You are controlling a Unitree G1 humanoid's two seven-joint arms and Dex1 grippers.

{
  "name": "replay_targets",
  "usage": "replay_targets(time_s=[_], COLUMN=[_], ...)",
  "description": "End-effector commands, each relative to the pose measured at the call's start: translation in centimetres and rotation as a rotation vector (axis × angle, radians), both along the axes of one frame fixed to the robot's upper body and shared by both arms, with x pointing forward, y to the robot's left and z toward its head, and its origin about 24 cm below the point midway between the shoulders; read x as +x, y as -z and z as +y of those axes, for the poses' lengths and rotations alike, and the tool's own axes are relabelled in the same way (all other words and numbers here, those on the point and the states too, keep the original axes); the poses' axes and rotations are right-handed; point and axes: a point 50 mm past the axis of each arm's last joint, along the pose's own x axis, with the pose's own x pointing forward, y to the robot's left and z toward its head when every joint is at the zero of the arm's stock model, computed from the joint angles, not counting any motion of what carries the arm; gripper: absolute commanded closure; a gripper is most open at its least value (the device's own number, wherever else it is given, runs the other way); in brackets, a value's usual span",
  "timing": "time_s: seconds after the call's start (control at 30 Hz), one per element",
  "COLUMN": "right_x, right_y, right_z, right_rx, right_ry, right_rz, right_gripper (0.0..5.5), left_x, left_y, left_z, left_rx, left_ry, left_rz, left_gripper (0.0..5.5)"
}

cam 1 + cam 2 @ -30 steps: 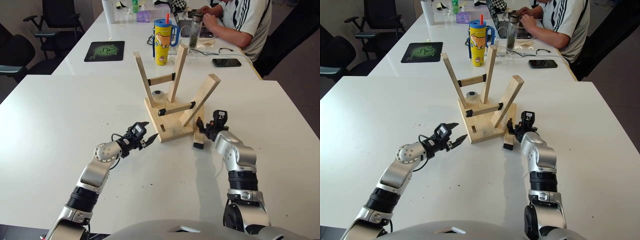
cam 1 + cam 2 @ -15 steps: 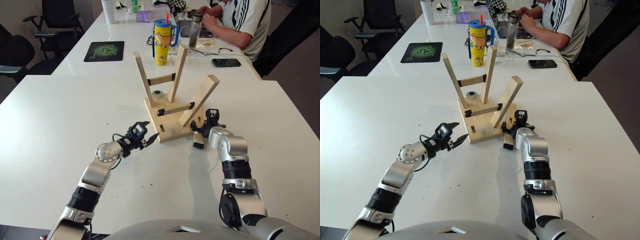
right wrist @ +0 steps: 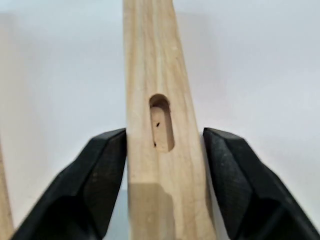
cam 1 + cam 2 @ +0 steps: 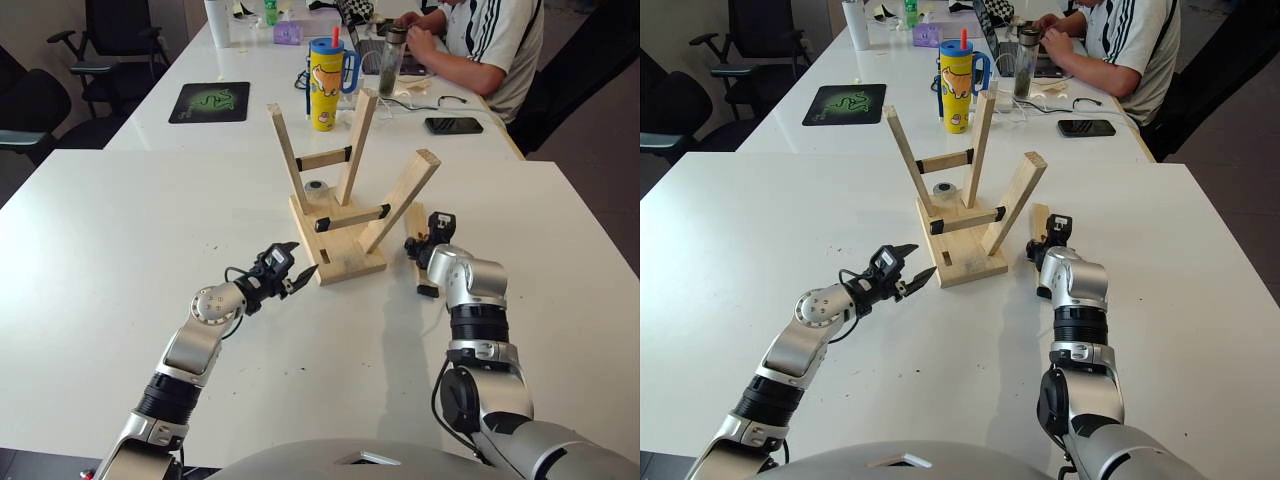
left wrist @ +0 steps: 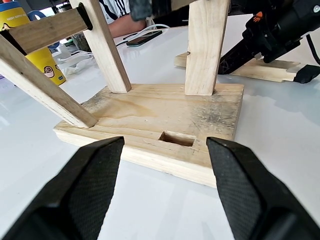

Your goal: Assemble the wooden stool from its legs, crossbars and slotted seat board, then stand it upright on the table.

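Left gripper (image 5: 164, 149): fingers are spread wide, nothing is held; it is kept low over the white table (image 4: 120, 260), just in front of the seat board's near edge.
Right gripper (image 3: 165, 137): it is clamped on the loose leg, with a pad pressed against each long side.
Loose leg (image 3: 159, 70): one; it is laid flat on the table, just right of the stool; an oval slot is seen in its face.
Stool (image 4: 345, 195): it is stood upside down mid-table and is only partly built.
Seat board (image 4: 345, 258): one; it is laid flat on the table; one rectangular slot (image 5: 177, 139) near its front edge is left empty.
Fitted legs: three are counted, all pointing up and splayed outward: (image 4: 287, 150), (image 4: 356, 140), (image 4: 405, 198).
Crossbars: two are counted, one high (image 4: 322, 158), one low (image 4: 352, 217), the far one set between two legs, the near one fixed to one leg with its other end free.
Small round object (image 4: 316, 187): it is seen just behind the seat board; what it is cannot be told.
Far table (image 4: 260, 115): it is set behind the near one.
Yellow tumbler (image 4: 325, 85): one; it is lidded with a straw, so its contents are hidden.
Glass bottle (image 4: 389, 60): one; something dark is held inside.
White cup (image 4: 217, 22): one, at the far end; its contents cannot be told.
Mouse pad (image 4: 210, 102): one, black.
Phone (image 4: 453, 125): one, laid flat.
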Motion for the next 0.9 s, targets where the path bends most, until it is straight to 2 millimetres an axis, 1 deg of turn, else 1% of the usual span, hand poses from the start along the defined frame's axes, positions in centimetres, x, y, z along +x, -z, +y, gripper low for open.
replay_targets(time_s=[0.03,0.07,0.1,0.17,0.2,0.23,0.27,0.33,0.43,0.5,0.63,0.77,0.9], right_x=[1.7,1.9,2.2,2.6,2.8,3.0,3.1,2.9,2.2,1.7,1.1,0.8,0.6], right_y=[-3.7,-4.7,-5.9,-8.1,-8.5,-8.1,-7.3,-5.7,-3.6,-2.6,-1.5,-1.0,-0.5], right_z=[-1.5,-2.0,-2.4,-2.9,-3.1,-3.2,-3.4,-3.4,-2.7,-2.3,-1.5,-1.1,-1.2], right_rx=[-0.132,-0.17,-0.213,-0.258,-0.253,-0.246,-0.217,-0.162,-0.053,-0.008,0.035,0.042,0.033], right_ry=[0.062,0.085,0.1,0.11,0.104,0.087,0.076,0.052,0.02,0.014,0.001,-0.006,-0.002], right_rz=[-0.211,-0.278,-0.354,-0.48,-0.486,-0.445,-0.395,-0.313,-0.218,-0.173,-0.107,-0.075,-0.033], right_gripper=[3.43,3.62,3.68,4.04,4.26,4.43,4.51,4.87,4.9,4.58,4.01,3.45,2.8], left_x=[0.7,0.9,1.1,1.7,2.0,2.1,2.2,2.1,1.9,1.8,1.8,1.8,1.8], left_y=[-0.3,-0.4,-0.7,-1.4,-1.7,-1.9,-2.0,-1.9,-1.6,-1.5,-1.5,-1.5,-1.5], left_z=[0.7,0.9,1.3,2.1,2.5,2.8,2.9,2.8,2.6,2.6,2.6,2.5,2.4], left_rx=[-0.013,-0.011,-0.012,-0.035,-0.046,-0.043,-0.041,-0.038,-0.036,-0.034,-0.025,-0.02,-0.019], left_ry=[-0.053,-0.063,-0.078,-0.122,-0.144,-0.154,-0.156,-0.151,-0.145,-0.141,-0.133,-0.126,-0.123], left_rz=[-0.017,-0.024,-0.038,-0.063,-0.072,-0.079,-0.082,-0.083,-0.078,-0.074,-0.073,-0.074,-0.074], left_gripper=[2.45,2.45,2.45,2.45,2.45,2.45,2.45,2.45,2.45,2.45,2.45,2.45,2.45])
